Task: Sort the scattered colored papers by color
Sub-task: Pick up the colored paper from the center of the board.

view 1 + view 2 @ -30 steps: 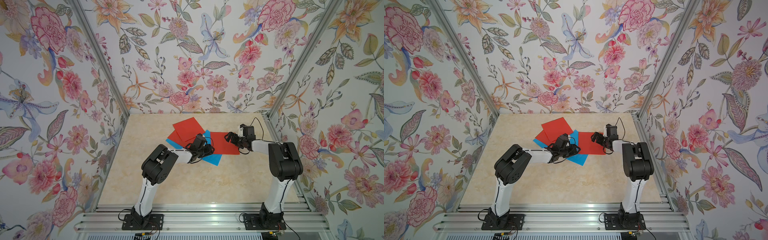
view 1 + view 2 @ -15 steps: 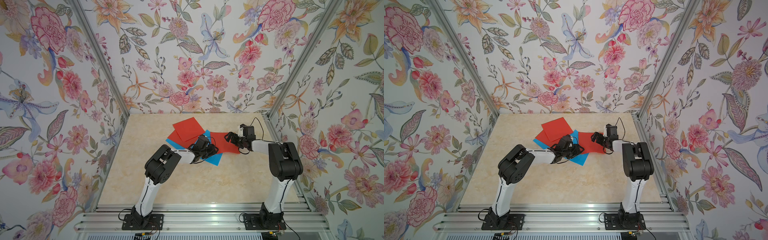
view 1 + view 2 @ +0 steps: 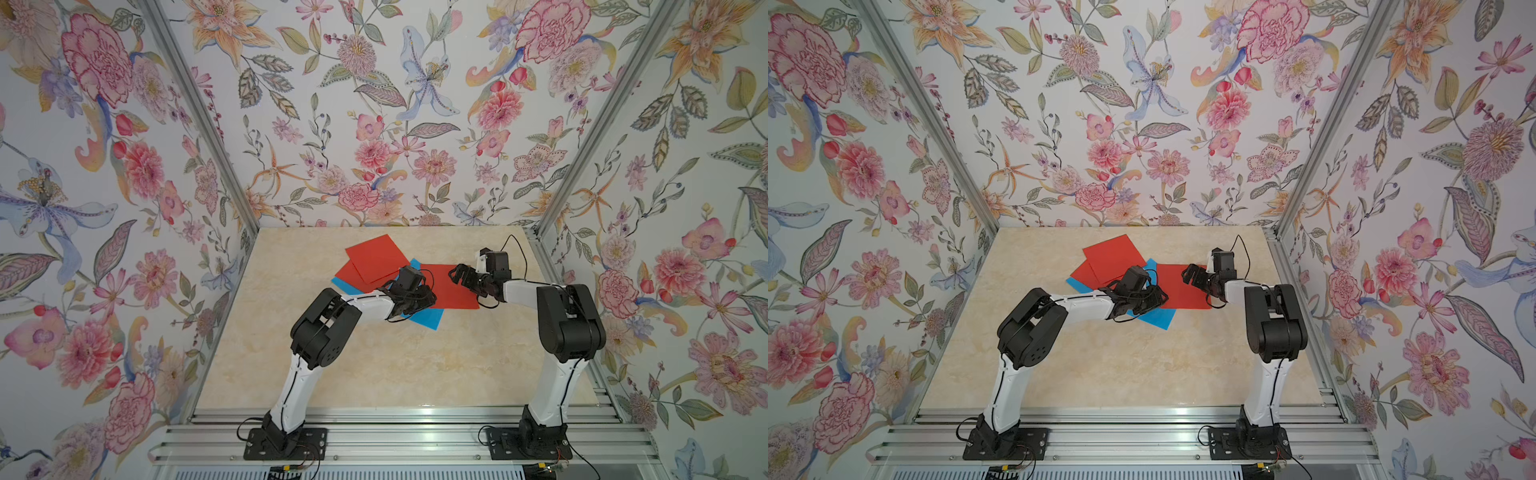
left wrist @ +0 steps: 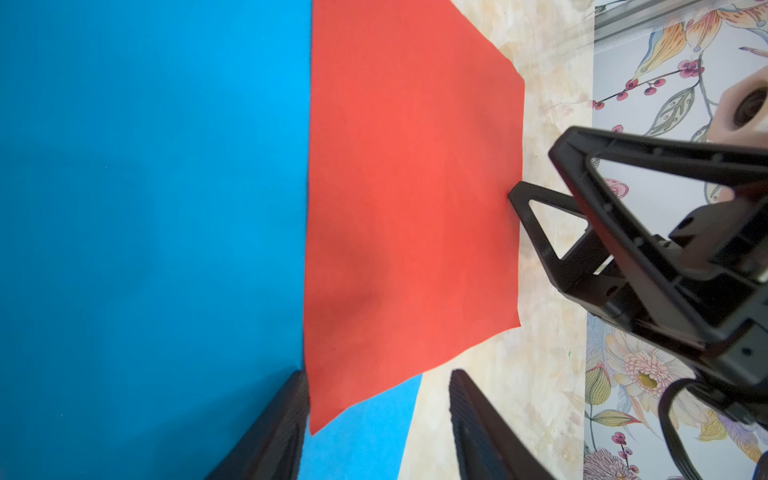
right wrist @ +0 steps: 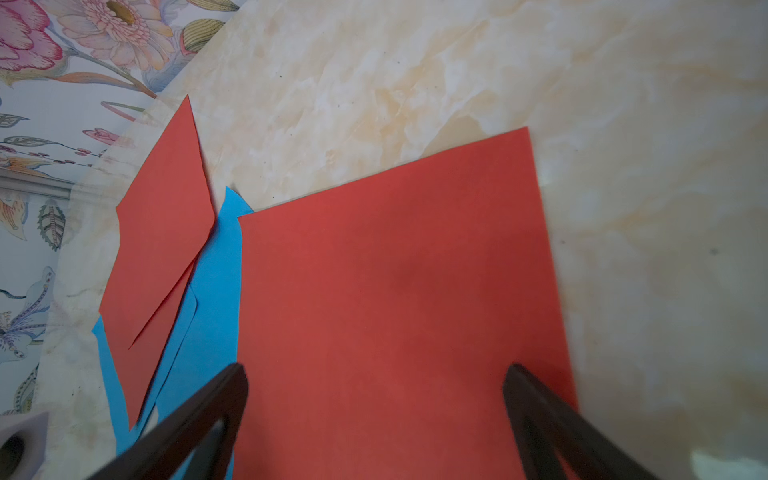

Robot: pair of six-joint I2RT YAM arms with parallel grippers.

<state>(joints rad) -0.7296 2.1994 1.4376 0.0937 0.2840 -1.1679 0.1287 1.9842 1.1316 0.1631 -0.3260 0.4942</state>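
On the marble table [image 3: 374,374], the colored papers [image 3: 376,257] lie overlapped and unsorted. The left gripper [image 4: 378,376] and right gripper [image 5: 376,368] hover at one red sheet [image 3: 449,299], jaws open and empty. A careless pinch could drag the blue sheet beneath.

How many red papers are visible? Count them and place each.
3. Back red sheet; left red sheet partly under it; right red sheet beneath the right gripper. Others may be hidden.

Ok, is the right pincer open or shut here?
Open: in the right wrist view the right pincer has its fingers wide apart over the flat red-orange paper, gripping nothing.
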